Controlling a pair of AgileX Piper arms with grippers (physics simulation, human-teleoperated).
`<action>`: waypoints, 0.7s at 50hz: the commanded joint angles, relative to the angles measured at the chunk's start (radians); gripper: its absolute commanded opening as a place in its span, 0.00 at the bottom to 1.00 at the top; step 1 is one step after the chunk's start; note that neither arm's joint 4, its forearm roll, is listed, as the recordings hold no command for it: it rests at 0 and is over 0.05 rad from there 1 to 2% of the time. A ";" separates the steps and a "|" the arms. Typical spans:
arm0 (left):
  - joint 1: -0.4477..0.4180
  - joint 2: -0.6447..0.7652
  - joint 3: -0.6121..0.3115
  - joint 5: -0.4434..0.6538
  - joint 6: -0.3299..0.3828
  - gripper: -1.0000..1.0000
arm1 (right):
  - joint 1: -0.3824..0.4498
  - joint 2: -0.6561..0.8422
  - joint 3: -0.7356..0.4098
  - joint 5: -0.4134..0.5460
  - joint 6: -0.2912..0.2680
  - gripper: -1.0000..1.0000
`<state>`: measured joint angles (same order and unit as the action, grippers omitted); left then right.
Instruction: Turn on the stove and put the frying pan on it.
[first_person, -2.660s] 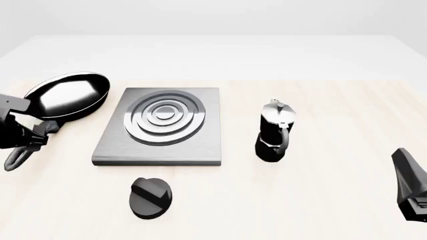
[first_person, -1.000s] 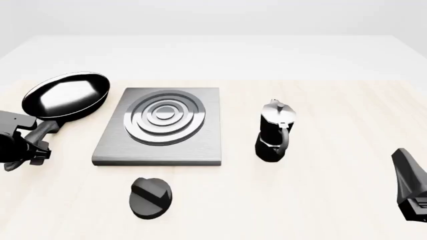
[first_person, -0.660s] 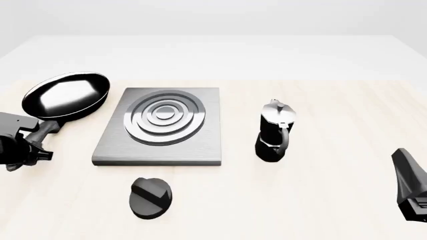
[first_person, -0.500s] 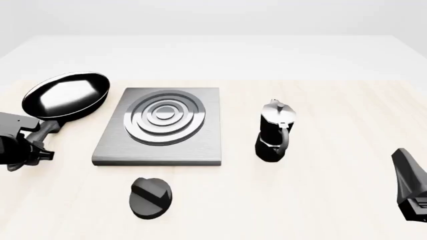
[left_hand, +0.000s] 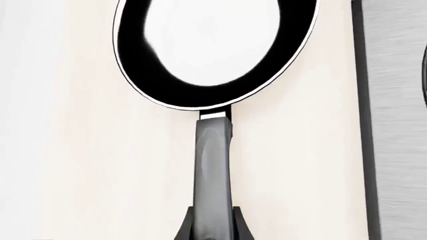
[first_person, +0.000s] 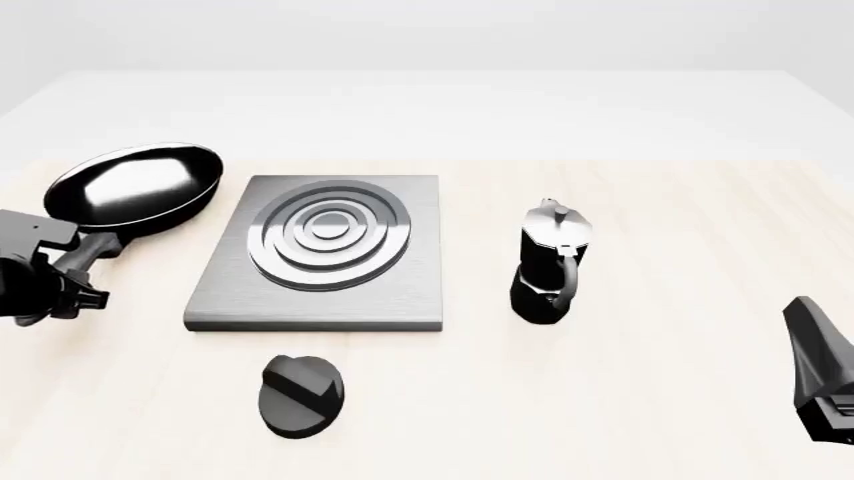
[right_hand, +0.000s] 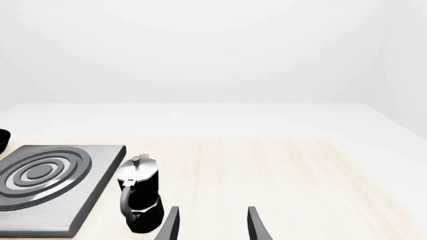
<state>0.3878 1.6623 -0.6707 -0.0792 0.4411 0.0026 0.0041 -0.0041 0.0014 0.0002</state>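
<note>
Left gripper (left_hand: 212, 226) pinches the far end of the frying pan (first_person: 134, 188) handle, likely so the pan can be carried level; the pan lies by the desk's (first_person: 641, 380) left edge, just beside the stove (first_person: 320, 250). Right gripper (right_hand: 212, 225) is spread and holds nothing near the desk's right edge. The knob (first_person: 300, 393) lies near the front edge. No writing or brand shows anywhere.

black moka pot (first_person: 549, 263) upright on pale wooden table (first_person: 641, 380), silver lid, handle toward the near edge
</note>
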 joint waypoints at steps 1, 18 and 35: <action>-0.005 -0.073 -0.033 0.039 0.021 0.00 | 0.000 0.000 0.000 0.000 0.000 1.00; 0.003 -0.141 -0.053 0.064 0.055 0.00 | 0.000 0.000 0.000 0.000 0.000 1.00; -0.068 -0.281 -0.044 0.137 0.026 0.00 | 0.000 0.000 0.000 0.000 0.000 1.00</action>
<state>0.3547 1.4663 -0.6986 0.0331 0.4659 0.0026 0.0041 -0.0041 0.0014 0.0002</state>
